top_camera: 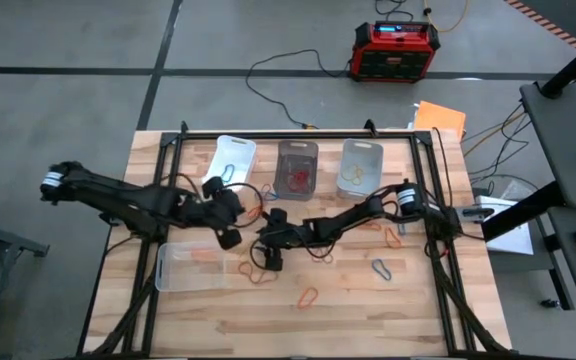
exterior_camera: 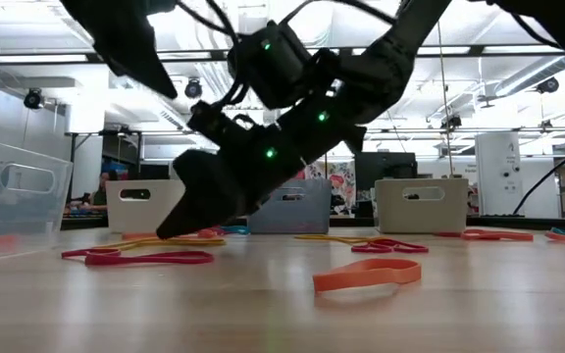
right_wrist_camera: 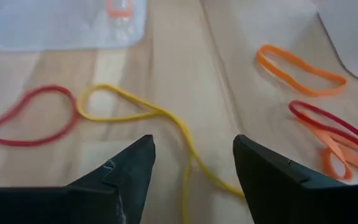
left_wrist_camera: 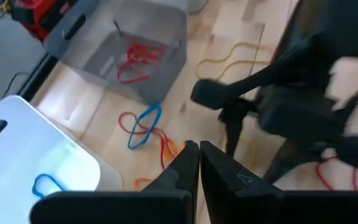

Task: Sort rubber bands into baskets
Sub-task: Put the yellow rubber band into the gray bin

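Rubber bands lie scattered over the wooden table (top_camera: 368, 320), most of them loose between the arms and the near edge, while the baskets sit apart: the white basket (top_camera: 230, 157), the smoky basket (top_camera: 297, 168) holding red loops, and a clear basket (top_camera: 361, 165) in a row at the far side, and a second clear basket (top_camera: 190, 266) nearer the front. The right gripper (right_wrist_camera: 191, 163) hangs low over the table with its jaws spread wide, a yellow band (right_wrist_camera: 160, 113) running between them. The left gripper (left_wrist_camera: 198, 158) is moving well above the table, pressed shut and empty. The band looks light, limp and thin, lying flat on the wood, so it will likely slip or stretch; pinching a single strand mid-loop, fingertips right down on the board, seems best.
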Motion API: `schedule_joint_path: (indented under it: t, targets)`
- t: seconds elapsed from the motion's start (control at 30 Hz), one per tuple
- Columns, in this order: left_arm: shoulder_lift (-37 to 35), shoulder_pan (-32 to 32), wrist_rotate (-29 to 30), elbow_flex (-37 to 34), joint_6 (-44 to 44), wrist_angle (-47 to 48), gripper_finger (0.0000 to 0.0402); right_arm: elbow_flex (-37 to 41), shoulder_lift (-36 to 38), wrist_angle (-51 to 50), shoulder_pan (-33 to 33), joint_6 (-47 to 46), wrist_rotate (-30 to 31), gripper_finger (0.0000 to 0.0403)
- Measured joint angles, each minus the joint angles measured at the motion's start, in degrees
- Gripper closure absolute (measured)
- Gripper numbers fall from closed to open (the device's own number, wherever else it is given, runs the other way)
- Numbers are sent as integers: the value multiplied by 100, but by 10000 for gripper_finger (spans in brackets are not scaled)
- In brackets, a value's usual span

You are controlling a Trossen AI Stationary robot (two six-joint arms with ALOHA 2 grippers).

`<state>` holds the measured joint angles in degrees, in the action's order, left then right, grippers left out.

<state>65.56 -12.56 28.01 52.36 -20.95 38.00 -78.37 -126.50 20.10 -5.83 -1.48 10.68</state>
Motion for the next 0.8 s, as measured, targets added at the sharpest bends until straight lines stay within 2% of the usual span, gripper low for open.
schedule_joint_path:
  t: [0.13,0.27,0.53,0.8]
  targets:
    - [-259,-15,0,0,145,30,402,-2,-97,24,68,-43,-40,214]
    - [-463,-15,3,0,375,38,402,-2,-168,52,98,-15,-234,252]
    - [-652,-15,15,0,616,37,402,30,-172,15,94,426,-386,377]
    - [-778,-15,17,0,689,187,402,57,33,-153,85,414,-597,394]
